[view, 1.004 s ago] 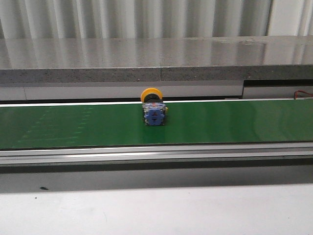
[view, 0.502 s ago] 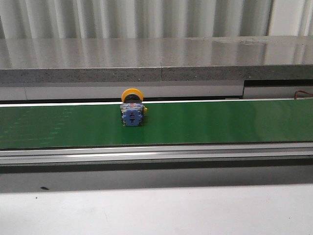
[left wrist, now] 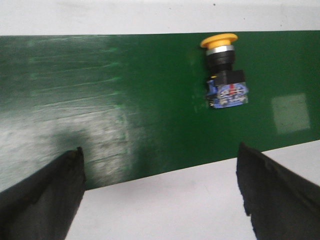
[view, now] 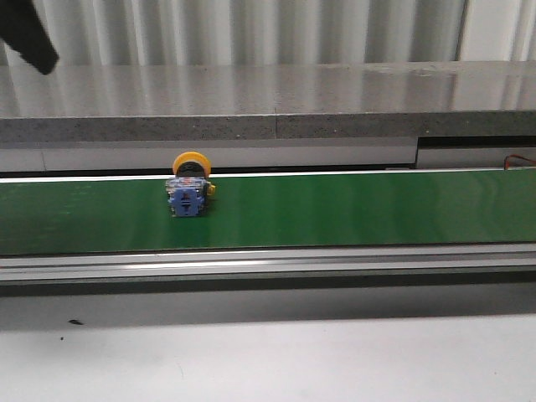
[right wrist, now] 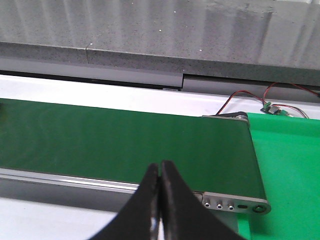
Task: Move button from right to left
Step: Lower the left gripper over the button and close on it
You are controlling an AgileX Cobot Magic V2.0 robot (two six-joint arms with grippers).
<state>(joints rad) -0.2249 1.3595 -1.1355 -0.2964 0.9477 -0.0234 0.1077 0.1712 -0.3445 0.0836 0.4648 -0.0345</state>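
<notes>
Moved since earlier: the button (view: 190, 188) had slid left along the green belt (view: 352, 209), from about the middle of the front view to left of centre, and a dark bit of the left arm (view: 27, 35) had popped into the top left corner of that view.
Button spot: lay on the belt, close to its far edge, well apart from the belt's right end.
Button pose: on its side, long axis running across the belt; the yellow-orange cap (left wrist: 219, 40) pointed at the far edge, the blue-and-grey block (left wrist: 228, 94) faced the near edge. In the left wrist view the cap just about reached the belt's edge.
Left gripper (left wrist: 160, 192): fingers (left wrist: 42, 197) spread wide apart, nothing between them, hovering over the belt's near edge with the button off to one side, not touching it.
Right gripper (right wrist: 160, 187): fingertips pressed together, pinching nothing, hanging over the near rail (right wrist: 65, 176) by the belt's right end.
Right end extras: a roller housing with small screws (right wrist: 232, 204), a brighter green sheet (right wrist: 285, 175) beside it, plus red and black wires (right wrist: 245, 97).
</notes>
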